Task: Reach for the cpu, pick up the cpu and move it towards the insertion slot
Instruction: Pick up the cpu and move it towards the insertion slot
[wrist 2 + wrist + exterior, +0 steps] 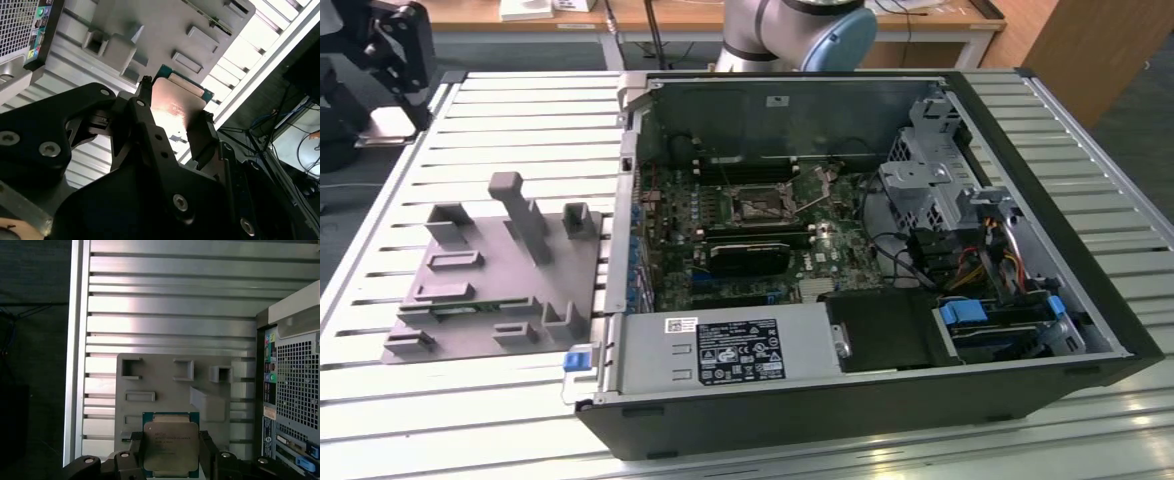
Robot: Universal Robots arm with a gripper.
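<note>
In both wrist views my gripper (171, 454) (175, 125) is shut on the cpu (171, 442) (177, 107), a flat square chip with a shiny metal top and a green rim. One black finger (134, 455) presses on each side of it. The chip hangs above the grey plastic fixture (165, 382) (165, 30), apart from its surface. In the exterior view the insertion slot (758, 205), a small square socket with a dark centre and a silvery frame, lies on the motherboard inside the open computer case (1014, 200).
The grey fixture (494, 270) lies on the slatted aluminium table (520, 110), at the exterior view's left of the case. A black expansion card (747, 255) sits just below the socket, and a power supply (720, 350) fills the case's near side. The arm's base (794, 30) stands behind the case.
</note>
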